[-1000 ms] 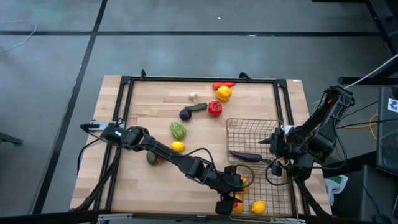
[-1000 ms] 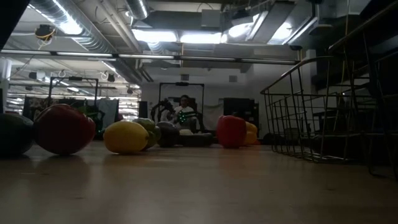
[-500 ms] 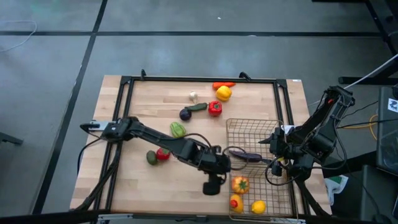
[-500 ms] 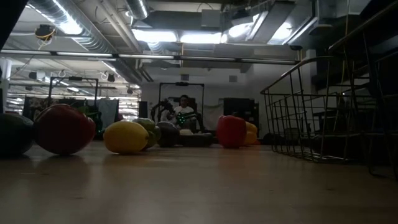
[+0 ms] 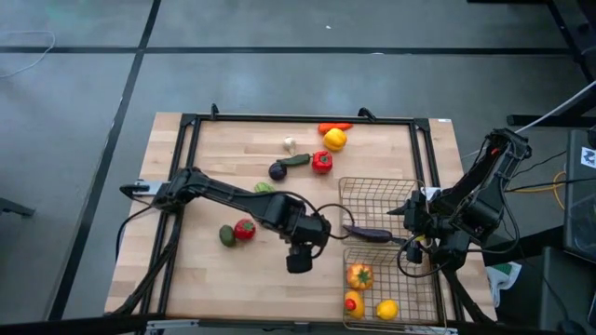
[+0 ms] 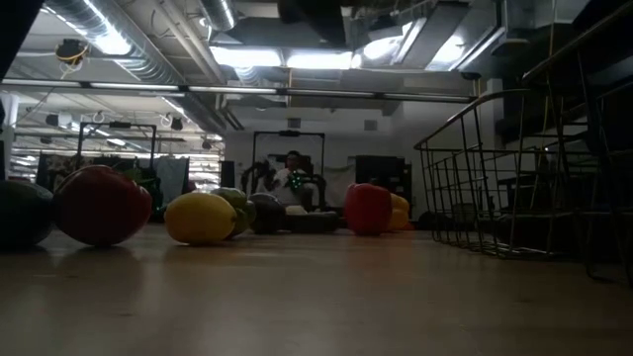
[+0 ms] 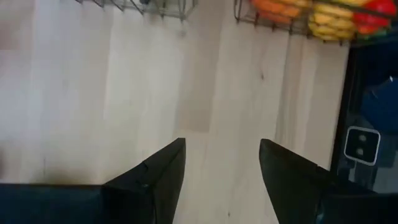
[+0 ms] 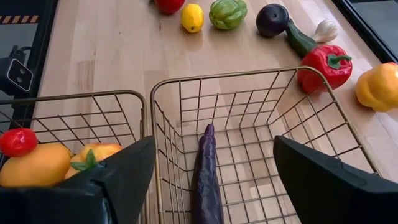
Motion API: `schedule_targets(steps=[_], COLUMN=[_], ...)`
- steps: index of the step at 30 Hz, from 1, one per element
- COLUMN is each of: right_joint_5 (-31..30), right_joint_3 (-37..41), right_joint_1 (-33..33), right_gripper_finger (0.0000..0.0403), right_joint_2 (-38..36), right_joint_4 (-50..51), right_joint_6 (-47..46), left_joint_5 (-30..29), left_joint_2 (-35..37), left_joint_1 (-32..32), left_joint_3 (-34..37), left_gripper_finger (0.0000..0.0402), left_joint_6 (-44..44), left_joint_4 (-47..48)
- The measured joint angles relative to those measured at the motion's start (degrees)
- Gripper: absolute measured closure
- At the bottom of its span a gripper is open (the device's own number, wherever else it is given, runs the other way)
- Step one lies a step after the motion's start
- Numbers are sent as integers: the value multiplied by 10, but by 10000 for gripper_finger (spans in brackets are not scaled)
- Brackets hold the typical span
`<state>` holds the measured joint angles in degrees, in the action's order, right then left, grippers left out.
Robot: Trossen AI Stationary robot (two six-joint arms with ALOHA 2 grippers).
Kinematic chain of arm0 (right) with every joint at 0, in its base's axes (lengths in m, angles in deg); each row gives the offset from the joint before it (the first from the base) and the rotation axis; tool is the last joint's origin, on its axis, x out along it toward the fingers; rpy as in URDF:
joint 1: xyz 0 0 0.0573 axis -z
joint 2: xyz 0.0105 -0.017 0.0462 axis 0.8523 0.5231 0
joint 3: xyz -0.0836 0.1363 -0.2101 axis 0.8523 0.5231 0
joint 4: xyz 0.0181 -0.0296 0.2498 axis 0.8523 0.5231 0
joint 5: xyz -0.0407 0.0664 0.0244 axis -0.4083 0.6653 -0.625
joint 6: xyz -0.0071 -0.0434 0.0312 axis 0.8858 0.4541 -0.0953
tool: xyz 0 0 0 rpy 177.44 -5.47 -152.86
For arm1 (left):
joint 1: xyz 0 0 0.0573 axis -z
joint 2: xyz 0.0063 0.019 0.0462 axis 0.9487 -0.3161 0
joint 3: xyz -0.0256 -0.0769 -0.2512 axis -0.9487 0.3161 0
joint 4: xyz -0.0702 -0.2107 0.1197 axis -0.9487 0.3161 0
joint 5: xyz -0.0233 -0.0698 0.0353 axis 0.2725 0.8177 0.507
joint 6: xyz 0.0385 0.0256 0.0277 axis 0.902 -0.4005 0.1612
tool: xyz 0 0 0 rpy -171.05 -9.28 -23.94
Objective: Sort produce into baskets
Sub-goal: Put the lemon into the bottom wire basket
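My left gripper (image 5: 299, 260) (image 7: 221, 163) is open and empty above bare wood, left of the two wire baskets. My right gripper (image 5: 411, 226) (image 8: 214, 169) is open and empty at the right side of the far basket (image 5: 377, 194), in which a long purple eggplant (image 5: 367, 234) (image 8: 205, 174) lies. The near basket (image 5: 410, 279) holds an orange pepper (image 5: 359, 275), a lemon (image 5: 386, 309) and a small red piece (image 5: 351, 301). On the table lie a red tomato (image 5: 244, 229), an avocado (image 5: 226, 235), a green pepper (image 5: 264, 187), a red pepper (image 5: 321, 162) and a yellow pepper (image 5: 334, 140).
A round purple piece (image 5: 277, 171), a green vegetable (image 5: 296, 160), a garlic (image 5: 290, 144) and an orange piece (image 5: 334, 127) lie at the far middle. A lemon (image 8: 192, 17) shows near the green pepper. A black frame (image 5: 191, 167) runs round the table top.
My left gripper has drawn back from over the near basket toward the table's left and far side, and now stands over bare wood. The orange pepper in the near basket, covered by the arm before, shows now. My right arm has kept still.
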<state>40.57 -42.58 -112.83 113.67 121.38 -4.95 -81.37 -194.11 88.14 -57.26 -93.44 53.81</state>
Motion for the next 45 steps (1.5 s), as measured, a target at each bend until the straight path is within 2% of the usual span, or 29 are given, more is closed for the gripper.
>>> schedule_targets(steps=[8,18,26,31,37,40,45], right_joint_5=[0,0,0,0,0,0,0], right_joint_3=[0,0,0,0,0,0,0], right_joint_1=[0,0,0,0,0,0,0], right_gripper_finger=[78,78,78,78,78,78,78], right_joint_2=[0,0,0,0,0,0,0], right_joint_4=[0,1,0,0,1,1,1], right_joint_6=[0,0,0,0,0,0,0], left_joint_5=[0,-7,-16,-17,-37,-45,-46], left_joint_2=[-7,-38,-37,-44,-60,-62,-61], left_joint_1=[-5,-24,-34,-34,-39,-44,-47], left_joint_3=[1,1,1,1,1,1,1], left_gripper_finger=[201,201,201,173,128,121,119], left_joint_6=[7,-56,-27,-28,11,44,42], left_joint_4=[1,24,24,47,86,89,72])
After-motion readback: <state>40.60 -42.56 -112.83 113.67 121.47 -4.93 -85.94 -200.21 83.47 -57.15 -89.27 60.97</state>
